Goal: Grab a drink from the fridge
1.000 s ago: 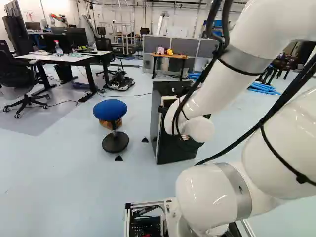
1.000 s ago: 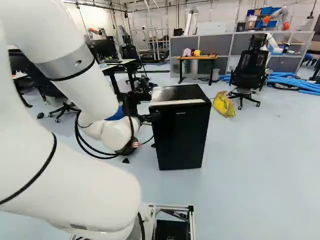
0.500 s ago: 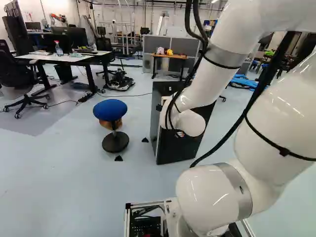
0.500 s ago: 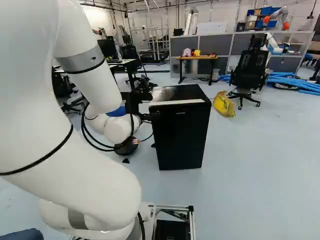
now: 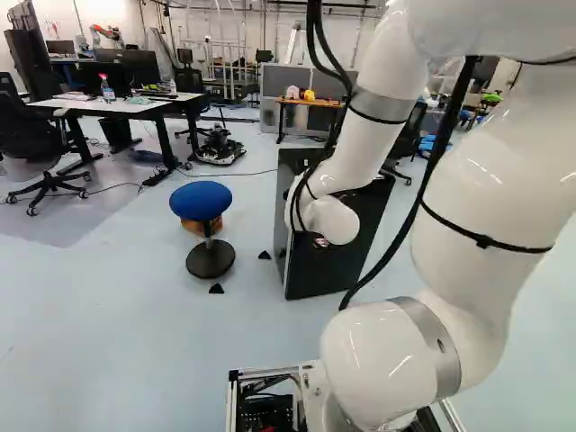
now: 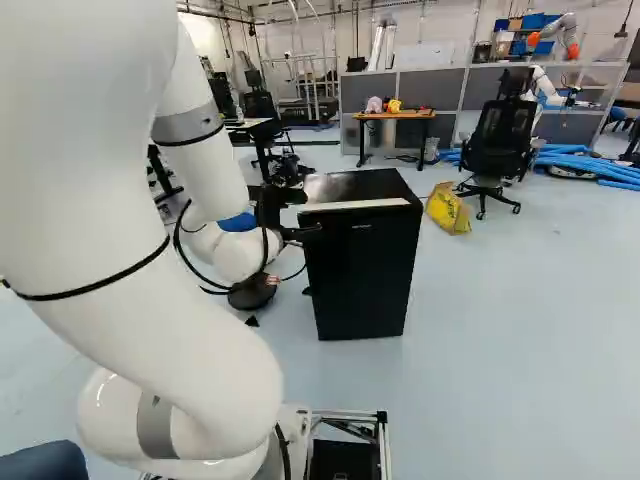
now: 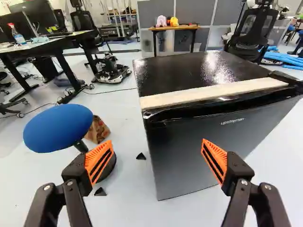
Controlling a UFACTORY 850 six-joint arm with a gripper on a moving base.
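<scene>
Pale floor [image 7: 130,203] surrounds the black fridge [image 6: 362,270], its closed-looking door [image 7: 182,161] facing the wide-spread fingers [image 7: 100,161]. The door's free-looking upright edge lies ahead, between them, and likely guides the coming reach. No drink shows; presumably it is inside.

White rounded arm [image 5: 486,207], grey joint bands, black cables [image 5: 438,148], black ties, orange ribbed finger pads [image 7: 100,160]

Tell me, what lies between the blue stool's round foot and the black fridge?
A small black triangle lies between the stool's foot and the fridge, in the left base view.
</scene>
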